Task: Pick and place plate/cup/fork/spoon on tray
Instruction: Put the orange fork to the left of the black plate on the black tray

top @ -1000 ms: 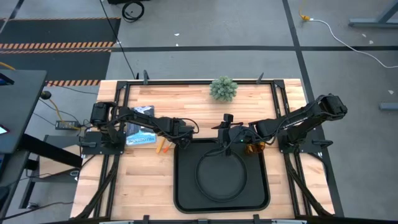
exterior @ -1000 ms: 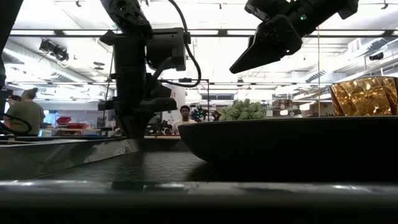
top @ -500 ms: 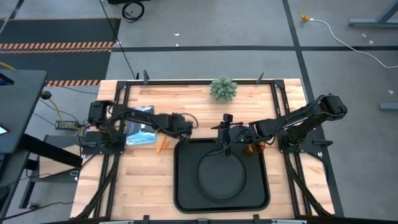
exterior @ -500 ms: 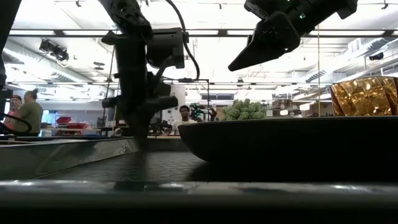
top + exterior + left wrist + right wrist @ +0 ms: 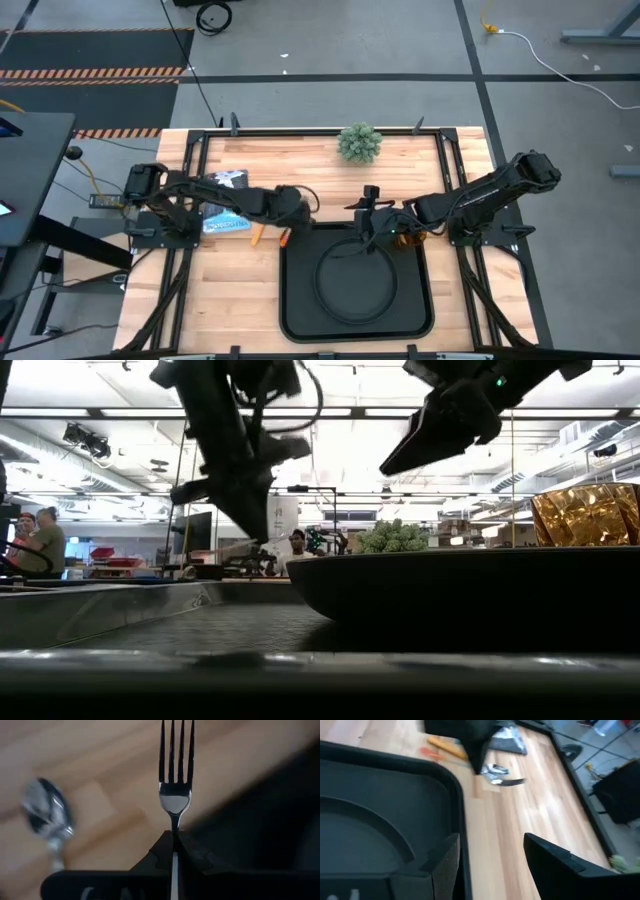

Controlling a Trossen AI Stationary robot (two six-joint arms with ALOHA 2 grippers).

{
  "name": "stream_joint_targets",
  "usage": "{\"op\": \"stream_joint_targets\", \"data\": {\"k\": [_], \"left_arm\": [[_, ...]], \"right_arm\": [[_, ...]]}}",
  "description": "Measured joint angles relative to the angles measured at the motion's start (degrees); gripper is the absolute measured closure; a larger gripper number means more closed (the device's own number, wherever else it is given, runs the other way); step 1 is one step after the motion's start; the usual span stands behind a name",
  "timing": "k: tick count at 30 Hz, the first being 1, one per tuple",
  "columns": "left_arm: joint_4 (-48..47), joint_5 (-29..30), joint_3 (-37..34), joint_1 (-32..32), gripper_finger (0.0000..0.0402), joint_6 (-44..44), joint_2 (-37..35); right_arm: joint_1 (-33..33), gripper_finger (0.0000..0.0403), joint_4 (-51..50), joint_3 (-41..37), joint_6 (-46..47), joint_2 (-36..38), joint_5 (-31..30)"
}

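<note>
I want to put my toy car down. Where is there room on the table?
Bare wood lies left of the tray, and beside the plant. It is crowded at the tray's far edge, where the left gripper holds the fork and the right gripper hovers near the cup.

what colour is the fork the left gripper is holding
All silver fork, clearest in the left wrist view.

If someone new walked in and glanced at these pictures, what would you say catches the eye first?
Most striking is the fork, clamped roughly level in the left gripper near the tray's far left corner. The spoon lies on the wood beside it. On the tray sit the round black plate and the amber cup in its far right corner, with the right gripper open above the tray's far edge.
</note>
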State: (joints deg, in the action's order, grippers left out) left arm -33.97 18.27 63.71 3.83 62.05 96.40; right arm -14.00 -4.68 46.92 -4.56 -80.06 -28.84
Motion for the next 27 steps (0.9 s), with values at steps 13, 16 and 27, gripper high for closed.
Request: {"op": "stream_joint_targets", "data": {"k": [13, 16, 27], "left_arm": [[0.98, 4.72, 1.79, 15.8, 0.0384, 24.44, 1.66], [2.83, 4.92, 1.86, 18.3, 0.0384, 27.71, 2.83], [-3.68, 3.99, 14.86, 21.17, 0.0384, 30.29, 13.44]], "right_arm": [[-3.89, 0.0181, -4.41, 0.0, -0.1, 11.08, 0.28], [-4.05, 0.0181, -5.8, 0.0, 0.07, 11.94, 1.06], [-4.05, 0.0182, -6.69, -0.29, 0.09, 10.74, 3.41]]}}
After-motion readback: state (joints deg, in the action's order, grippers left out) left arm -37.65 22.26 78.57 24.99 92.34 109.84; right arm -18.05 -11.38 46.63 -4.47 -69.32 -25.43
